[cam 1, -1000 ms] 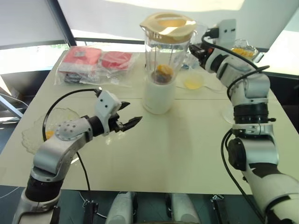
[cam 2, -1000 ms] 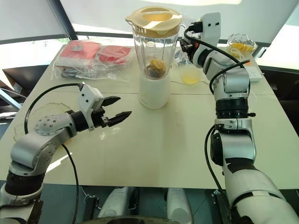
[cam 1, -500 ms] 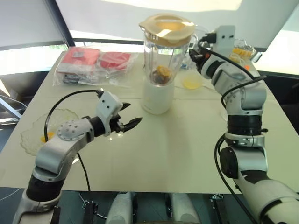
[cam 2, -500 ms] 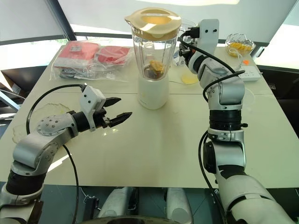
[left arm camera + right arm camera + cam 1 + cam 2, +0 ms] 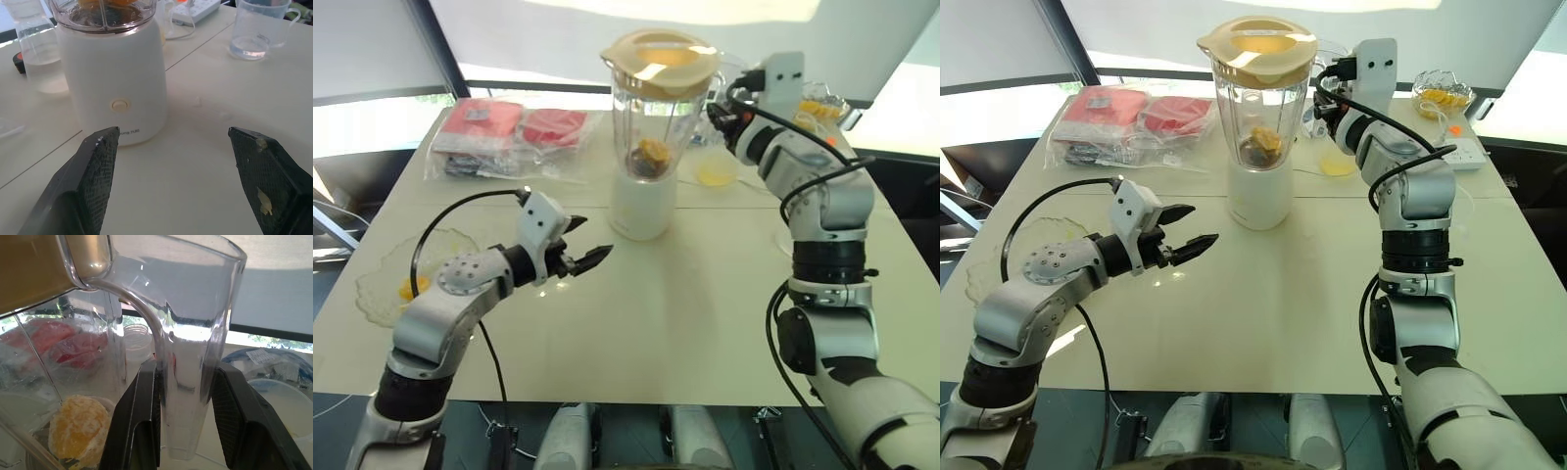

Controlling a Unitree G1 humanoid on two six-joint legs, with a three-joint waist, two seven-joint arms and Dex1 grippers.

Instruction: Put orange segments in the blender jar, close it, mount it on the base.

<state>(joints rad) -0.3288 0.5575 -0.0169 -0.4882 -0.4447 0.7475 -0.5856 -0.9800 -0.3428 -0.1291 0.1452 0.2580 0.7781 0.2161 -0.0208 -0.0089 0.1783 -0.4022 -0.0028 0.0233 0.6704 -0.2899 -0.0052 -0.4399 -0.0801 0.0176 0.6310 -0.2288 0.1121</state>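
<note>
1. The right jaws are closed around the clear handle (image 5: 188,382) of the blender jar (image 5: 1257,108). One black finger (image 5: 142,421) lies against each side, so the gap is only as wide as the handle, and nothing else is in the grasp.
2. The left jaws are spread wide and empty. Their fingers (image 5: 95,166) hover well above the surface (image 5: 1283,294), pointing at the base (image 5: 1259,194) from just in front, apart from it.
3. The jar stands upright on the white base with the cream lid (image 5: 1256,46) on top. The orange segments (image 5: 1261,143) lie at the bottom, by the blades. I cannot tell whether the jar is locked into the base or only resting on it.
4. Filling and closing look done, so the step in hand is most likely seating the jar firmly.
5. To do it well, hold the handle square and press straight down along the jar's upright line. If a twist is needed, turn about that line so the jar does not tip.
6. The base is light and loose on the surface. The left jaws are well placed to come in and steady it, low on its wall and clear of the button (image 5: 119,104).
7. Open the right jaws fully before backing away, so neither finger hooks the handle and drags the blender.
8. A clear cup (image 5: 252,29) stands near the base, so any sideways shove could knock it.
</note>
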